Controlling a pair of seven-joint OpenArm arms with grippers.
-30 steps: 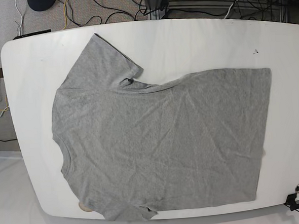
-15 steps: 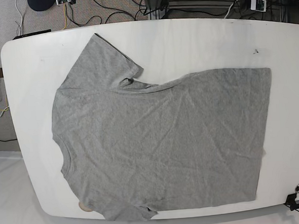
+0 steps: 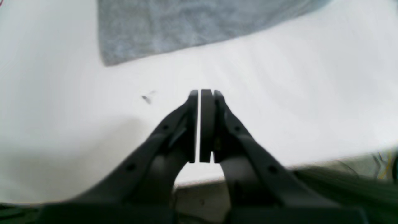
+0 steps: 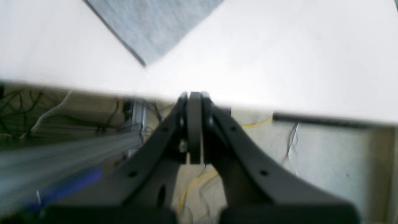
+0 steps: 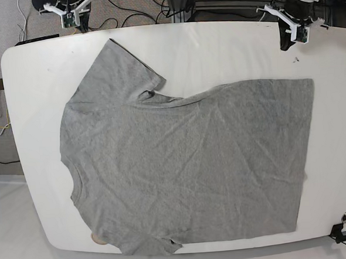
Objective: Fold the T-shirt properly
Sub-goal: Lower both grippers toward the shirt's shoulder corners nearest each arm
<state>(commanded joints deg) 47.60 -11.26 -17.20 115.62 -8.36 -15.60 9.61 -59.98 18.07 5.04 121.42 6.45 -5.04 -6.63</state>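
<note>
Fabric covers most of the white oval tabletop [image 5: 215, 45]: a grey short-sleeved cotton T-shirt [image 5: 187, 170] lies spread flat, collar toward the left side of the base view and hem toward the right, with light creases across its body. One sleeve points up to the far left edge of the table, while the other, at the near edge, is partly tucked under. In the base view, the left arm's dark two-fingered gripper [image 5: 284, 44] hangs above the far right part of the table, near a small dark mark [image 5: 295, 58] on the surface and apart from the shirt's far hem corner. Its wrist view shows the fingers [image 3: 207, 124] pressed almost together with only a thin slit between them, holding nothing, the shirt corner ahead of them. The right arm's dark gripper [image 4: 194, 102] sits over the far left table edge, beyond the upper sleeve tip; its fingers [image 4: 195, 124] are together and empty. Dark cables [image 5: 124, 9] trail over the floor behind the table
</note>
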